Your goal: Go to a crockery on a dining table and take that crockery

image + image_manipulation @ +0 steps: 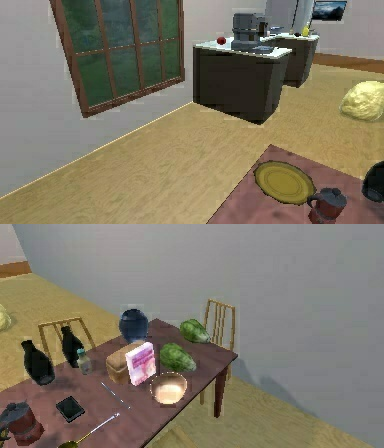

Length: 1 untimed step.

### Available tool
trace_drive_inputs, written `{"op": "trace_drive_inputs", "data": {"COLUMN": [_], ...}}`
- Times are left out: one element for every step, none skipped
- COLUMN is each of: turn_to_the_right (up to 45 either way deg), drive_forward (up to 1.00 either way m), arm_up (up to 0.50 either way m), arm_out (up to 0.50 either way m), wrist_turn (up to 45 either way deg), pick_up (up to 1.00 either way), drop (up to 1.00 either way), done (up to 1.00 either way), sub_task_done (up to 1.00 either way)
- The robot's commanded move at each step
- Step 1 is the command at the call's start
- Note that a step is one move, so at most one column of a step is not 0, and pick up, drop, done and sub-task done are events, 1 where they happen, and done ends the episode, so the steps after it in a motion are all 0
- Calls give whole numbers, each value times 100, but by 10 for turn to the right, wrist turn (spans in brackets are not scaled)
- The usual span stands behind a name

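- Bowl (168,389) sits on the table (130,406), lower middle of the arm side view, just beside a box (141,363).
- Plate (283,182) lies lower right in the forward view.
- I cannot tell my claw's state.

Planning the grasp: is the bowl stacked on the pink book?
No, the bowl stands on the bare table, beside the pink book.

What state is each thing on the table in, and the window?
Bowl: upright, looks empty.
Near lettuce: on its side.
Far lettuce: on its side.
Left dark bottle: upright.
Right dark bottle: upright.
Book: standing on edge.
Phone: lying flat.
Plate: flat, empty.
Window: shut.
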Motion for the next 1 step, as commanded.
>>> {"op": "trace_drive_inputs", "data": {"turn_to_the_right": [0], "drive_forward": [0], "arm_up": [50], "arm_out": [0], "wrist_turn": [0], "pick_up": [0], "drop": [0], "done": [0], "sub_task_done": [0]}}
